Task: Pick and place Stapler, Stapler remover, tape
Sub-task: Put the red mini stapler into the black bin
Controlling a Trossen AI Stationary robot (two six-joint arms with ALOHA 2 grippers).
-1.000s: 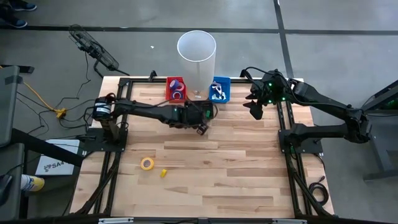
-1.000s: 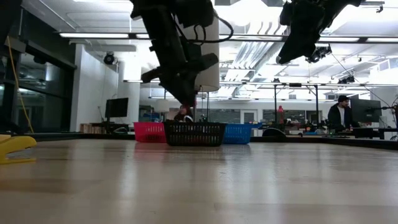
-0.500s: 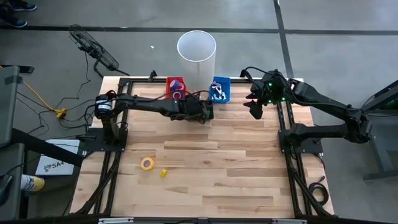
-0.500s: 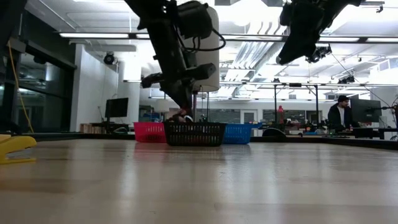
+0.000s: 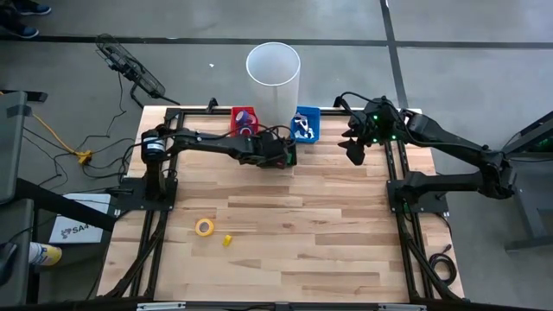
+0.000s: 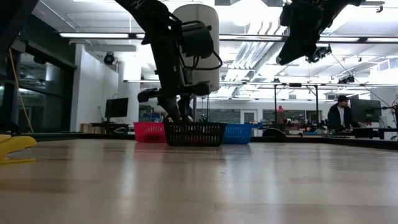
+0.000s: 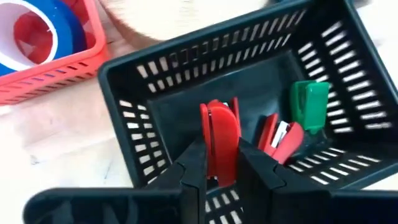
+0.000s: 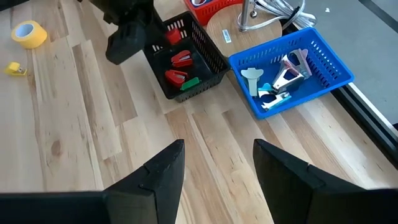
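Over black basket [image 7: 323, 74] | left pincer [image 7: 221, 177] clamped on red stapler [image 7: 221, 143] — right pincer [image 8: 214, 165] apart

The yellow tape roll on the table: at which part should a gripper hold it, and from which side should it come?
The yellow tape roll lies flat on the table with its hole facing up, apart from the small yellow item beside it. Probably best to come straight down from above, with one finger in the hole and one outside, pinching the ring wall.

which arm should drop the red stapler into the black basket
Left. Its hand already grips the red stapler right over the black basket; the right hand is open and off to the side.
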